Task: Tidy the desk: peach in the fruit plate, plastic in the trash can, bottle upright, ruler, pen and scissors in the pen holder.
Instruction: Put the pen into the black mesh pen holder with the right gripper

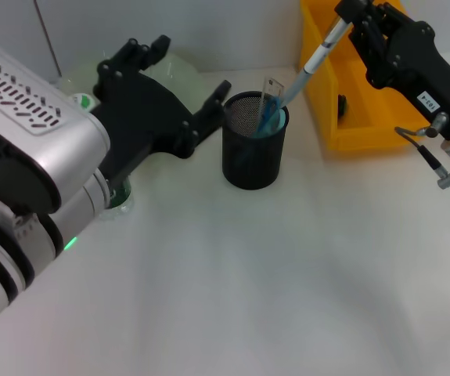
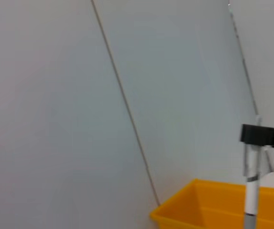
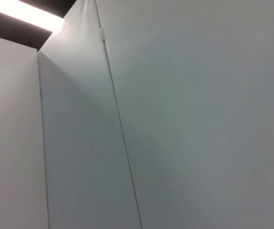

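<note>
Right tool (image 1: 348, 17) tilts the pen (image 1: 307, 66) into the pen holder (image 1: 252, 153)

A white table (image 1: 232, 274) is carrying a black mesh pen holder (image 1: 253, 153), a yellow bin (image 1: 342, 86) and a pale green plate (image 1: 181, 74).

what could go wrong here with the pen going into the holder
The right hand grips the pen at its top end, tilted, tip still above the pen holder. Released at this slant, it may lean on the rim or knock the ruler already inside. Pushing down at an angle could tip the light mesh holder. The left hand sits close beside the holder and could bump it.
</note>
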Robot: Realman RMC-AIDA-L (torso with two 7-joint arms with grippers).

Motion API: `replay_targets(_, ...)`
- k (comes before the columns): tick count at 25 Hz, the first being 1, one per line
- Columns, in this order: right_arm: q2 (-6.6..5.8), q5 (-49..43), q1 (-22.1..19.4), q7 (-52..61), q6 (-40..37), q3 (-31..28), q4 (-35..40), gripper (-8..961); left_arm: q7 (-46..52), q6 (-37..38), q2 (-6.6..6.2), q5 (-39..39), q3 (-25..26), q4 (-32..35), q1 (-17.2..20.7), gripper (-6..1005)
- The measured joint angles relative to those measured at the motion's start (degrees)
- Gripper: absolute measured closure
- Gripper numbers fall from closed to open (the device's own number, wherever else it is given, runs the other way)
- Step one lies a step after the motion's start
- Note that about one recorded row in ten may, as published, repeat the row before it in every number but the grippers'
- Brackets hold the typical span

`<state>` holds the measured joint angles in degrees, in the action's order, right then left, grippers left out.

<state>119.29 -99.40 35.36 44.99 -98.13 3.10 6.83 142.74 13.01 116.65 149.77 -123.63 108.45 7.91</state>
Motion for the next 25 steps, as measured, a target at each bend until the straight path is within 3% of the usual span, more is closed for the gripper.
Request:
replay_targets(1,-0.06,0.00,0.01,0.15,0.02,0.26,0.81,821,-0.02,-0.09,-1.45,-2.82,-0.50,-0.01,-1.06,235)
replay_targets(2,-0.06,0.00,0.01,0.15,0.02,0.26,0.81,821,-0.02,-0.09,-1.45,-2.82,-0.50,-0.01,-1.06,235)
replay_targets(4,-0.08,0.00,0.01,0.41,0.01,0.37,1.40,821,-0.04,0.10,-2.89,-5.88,-0.55,-0.01,-2.24,236)
replay_targets(6,-0.09,0.00,-0.16,0.52,-0.01,0.39,1.75,821,-0.30,1.84,-5.99,-12.07,-0.16,0.29,-5.07,236)
replay_targets(7,-0.09,0.00,-0.16,0.52,-0.01,0.39,1.75,821,-0.30,1.84,-5.99,-12.07,-0.16,0.29,-5.07,236)
replay_targets(9,-0.10,-0.01,-0.27,0.52,-0.06,0.41,1.79,821,-2.43,4.79,-7.42,-17.56,0.37,0.45,-7.02,237)
replay_targets(10,-0.10,-0.02,-0.31,0.51,-0.09,0.41,1.81,821,-4.35,6.77,-7.53,-20.48,1.11,0.46,-7.62,237)
replay_targets(11,-0.12,-0.12,-0.31,0.42,-0.12,0.42,1.84,821,-11.06,13.29,-6.82,-29.05,4.46,0.42,-8.58,237)
replay_targets(12,-0.12,-0.12,-0.31,0.42,-0.12,0.42,1.84,821,-11.06,13.29,-6.82,-29.05,4.46,0.42,-8.58,238)
replay_targets(13,-0.12,-0.30,-0.31,0.29,-0.13,0.43,1.87,821,-20.67,21.94,-5.08,-40.41,9.66,-0.52,-8.85,238)
replay_targets(14,-0.11,-0.38,-0.30,0.24,-0.13,0.46,1.91,821,-20.67,21.94,-5.08,-40.41,9.66,-0.52,-8.85,238)
replay_targets(15,-0.11,-0.38,-0.30,0.24,-0.13,0.46,1.91,821,-26.66,27.41,-3.55,-46.92,13.12,-1.71,-8.60,238)
replay_targets(16,-0.12,-0.49,-0.30,0.21,-0.13,0.51,2.35,821,-37.17,37.75,-0.17,-56.55,20.18,-4.85,-7.68,238)
replay_targets(17,-0.12,-0.49,-0.30,0.21,-0.13,0.51,2.35,821,-37.17,37.75,-0.17,-56.55,20.18,-4.85,-7.68,239)
replay_targets(19,-0.11,-0.53,-0.17,0.16,-0.14,0.56,2.57,821,-46.92,46.09,1.94,-62.73,25.48,-8.87,-7.23,239)
replay_targets(20,-0.08,-0.56,-0.06,0.14,-0.14,0.58,2.60,821,-46.92,46.09,1.94,-62.73,25.48,-8.87,-7.23,240)
replay_targets(21,-0.06,-0.62,0.10,-0.07,-0.04,0.61,2.71,821,-58.79,52.19,1.76,-68.95,27.53,-15.82,-7.62,240)
replay_targets(22,-0.05,-0.67,0.24,-0.41,0.07,0.63,2.75,821,-58.79,52.19,1.76,-68.95,27.53,-15.82,-7.62,240)
replay_targets(23,-0.05,-0.67,0.24,-0.41,0.07,0.63,2.75,820,-67.87,57.57,1.81,-73.79,29.08,-22.86,-7.85,240)
replay_targets(25,0.01,-0.73,0.67,-1.63,0.36,0.87,2.72,820,-73.58,62.57,1.91,-77.39,30.79,-28.82,-8.48,241)
